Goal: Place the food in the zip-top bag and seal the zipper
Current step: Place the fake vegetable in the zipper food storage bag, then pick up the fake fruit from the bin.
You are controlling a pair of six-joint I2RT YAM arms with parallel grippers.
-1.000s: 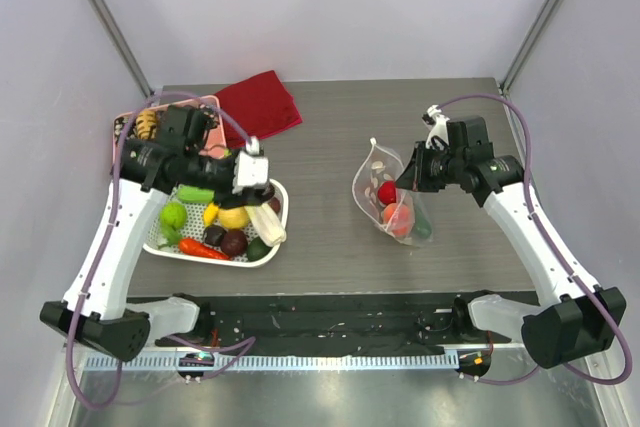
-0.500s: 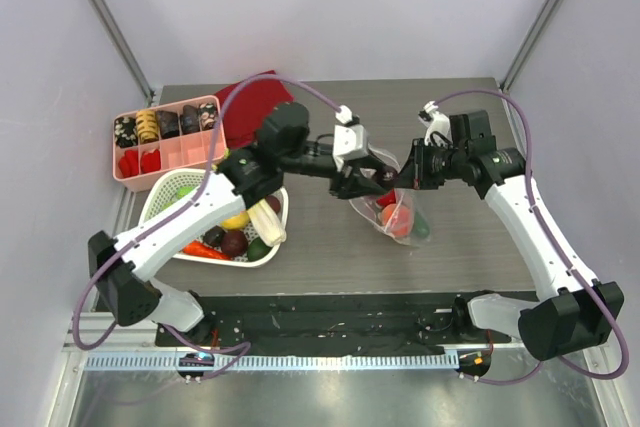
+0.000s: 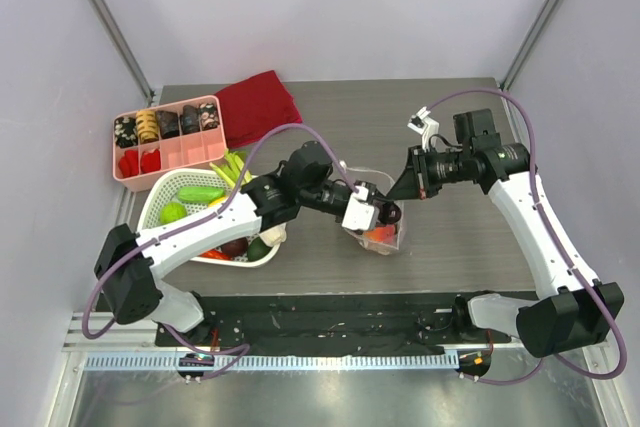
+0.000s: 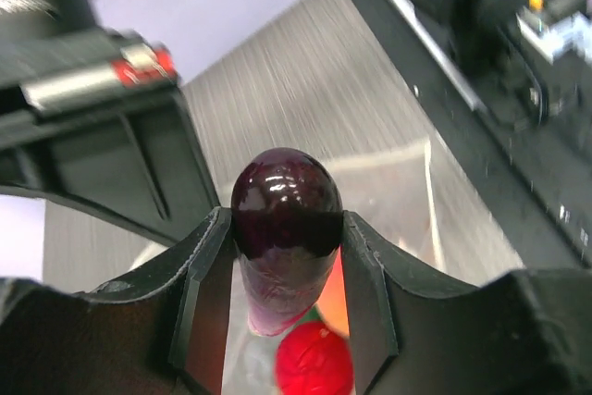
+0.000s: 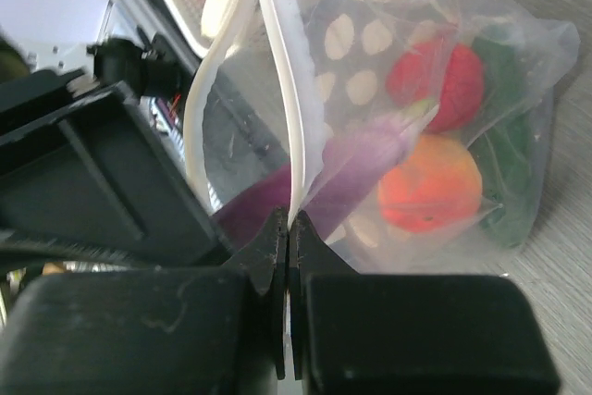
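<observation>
- Right end effector: closed tight on one lip of the zip-top bag. It pinches the zipper strip and holds the mouth up and apart.
- Left end effector: clamped on the purple eggplant, a finger on each flank, right at the bag's mouth. From the right wrist the eggplant's tip looks past the lips; how deep, I can't tell.
- Low inside the bag: red tomato, peach, and something green, likely the cucumber.
- White basket with the rest of the food sits well apart from the bag, on the left arm's side of the counter.
- Handling, my read: the bag is thin, soft, light film and would slump if the lip were dropped. The stiffer zipper strip is the place to hold it.
- The eggplant looks hard, glossy and rounded, so probably slippery. A grip across the middle suits it.
</observation>
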